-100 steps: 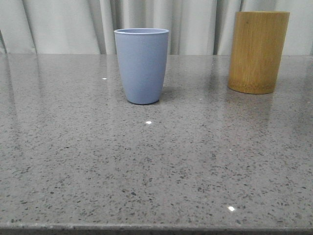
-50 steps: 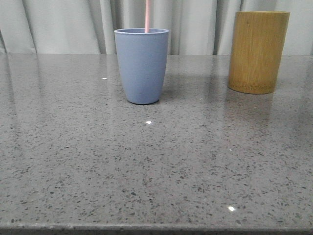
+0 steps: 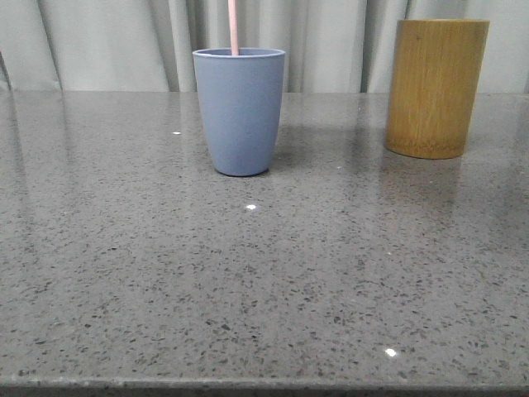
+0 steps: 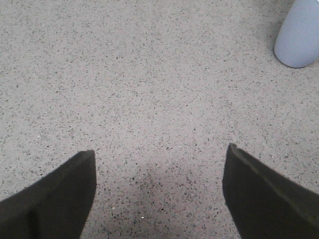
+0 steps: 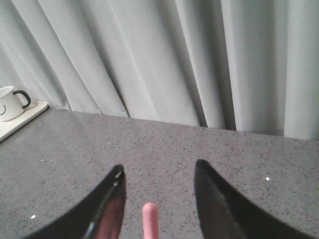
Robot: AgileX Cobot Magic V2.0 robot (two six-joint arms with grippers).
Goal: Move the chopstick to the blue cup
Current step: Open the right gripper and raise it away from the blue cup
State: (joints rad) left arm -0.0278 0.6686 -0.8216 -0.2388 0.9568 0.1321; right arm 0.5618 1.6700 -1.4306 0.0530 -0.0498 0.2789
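The blue cup (image 3: 240, 112) stands upright on the grey speckled table, back centre. One thin pale pink chopstick (image 3: 233, 25) stands in it and rises out of the top of the front view. In the right wrist view the chopstick's tip (image 5: 150, 219) sits between the jaws of my right gripper (image 5: 158, 169), which stand wide apart and do not touch it. My left gripper (image 4: 159, 154) is open and empty, low over bare table, with the blue cup (image 4: 300, 35) off to one side. Neither gripper shows in the front view.
A tall tan bamboo holder (image 3: 436, 87) stands at the back right. Grey curtains hang behind the table. In the right wrist view, a white mug (image 5: 10, 102) sits on a white tray (image 5: 27, 114) at the table's far side.
A second ago the cup showed no chopstick. Half a second ago the pink chopstick stood in it right of centre; now it has shifted to the left in the cup.
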